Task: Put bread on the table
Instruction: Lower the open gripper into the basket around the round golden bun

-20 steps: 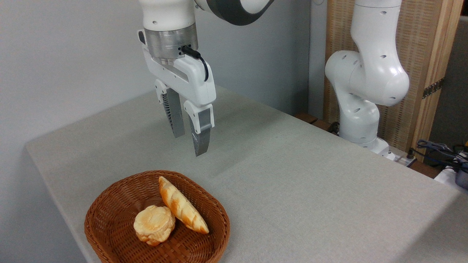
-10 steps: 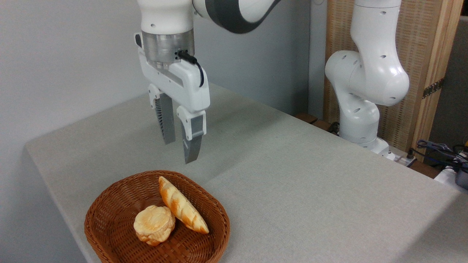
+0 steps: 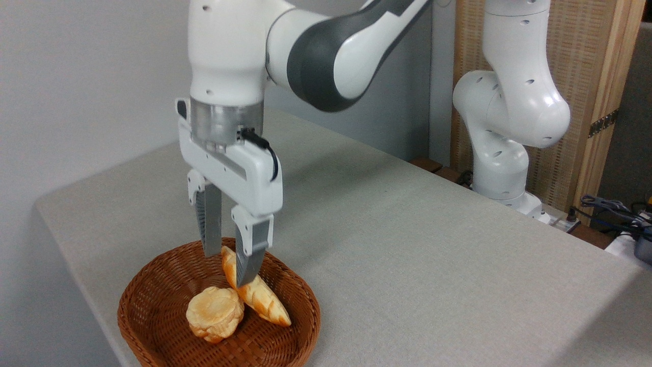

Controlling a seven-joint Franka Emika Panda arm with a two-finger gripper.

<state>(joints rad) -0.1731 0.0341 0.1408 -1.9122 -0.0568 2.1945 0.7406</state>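
The basket (image 3: 153,326) holds two pieces: one round bread (image 3: 215,313) and one long loaf (image 3: 257,298) touching it. The gripper (image 3: 228,269) hangs above them, fingers apart and empty. This looks like the reach step; next it should go down around the round bread. The table (image 3: 433,255) waits at the right.

Bun (image 3: 214,312), golden-orange, lumpy, is sitting upright in basket (image 3: 153,326), touching loaf (image 3: 260,300); grey-beige bench (image 3: 407,255) is carrying basket.
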